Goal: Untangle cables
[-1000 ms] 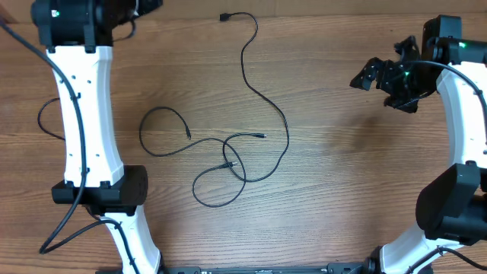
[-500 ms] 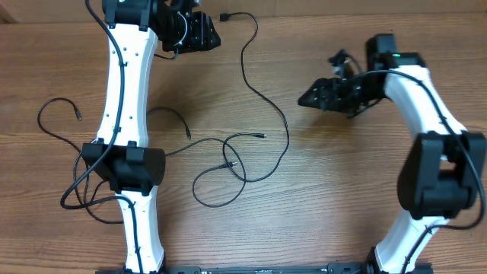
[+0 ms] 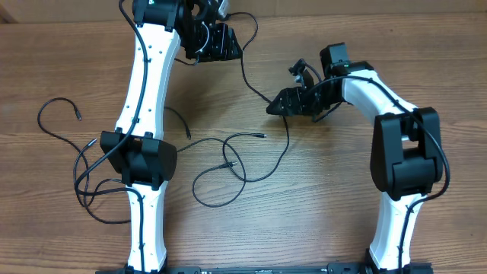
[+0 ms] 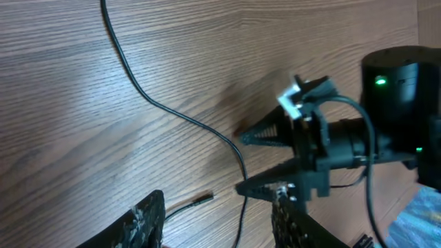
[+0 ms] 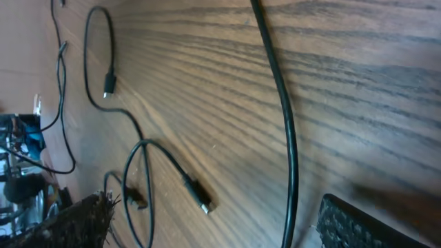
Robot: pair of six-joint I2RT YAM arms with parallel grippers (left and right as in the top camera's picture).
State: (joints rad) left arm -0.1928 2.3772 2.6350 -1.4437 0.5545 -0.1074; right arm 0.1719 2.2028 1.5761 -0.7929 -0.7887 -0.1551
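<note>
Both arms have swung inward since half a second ago. My left gripper (image 3: 228, 42) is at 12 o'clock near the long cable's (image 3: 245, 72) top end, fingers spread, holding nothing. My right gripper (image 4: 240, 163), just off centre toward 1 o'clock, is spread too and straddles that cable mid-run.

The cables (image 3: 245, 177) look thin, light, floppy and slick. Best pinched on a straight run or near a plug, not at the crossings.

Count: two cables, four plug tips, tangled about centre. One more cord (image 3: 77, 115) at 9 o'clock; cable or arm wire, can't tell.
</note>
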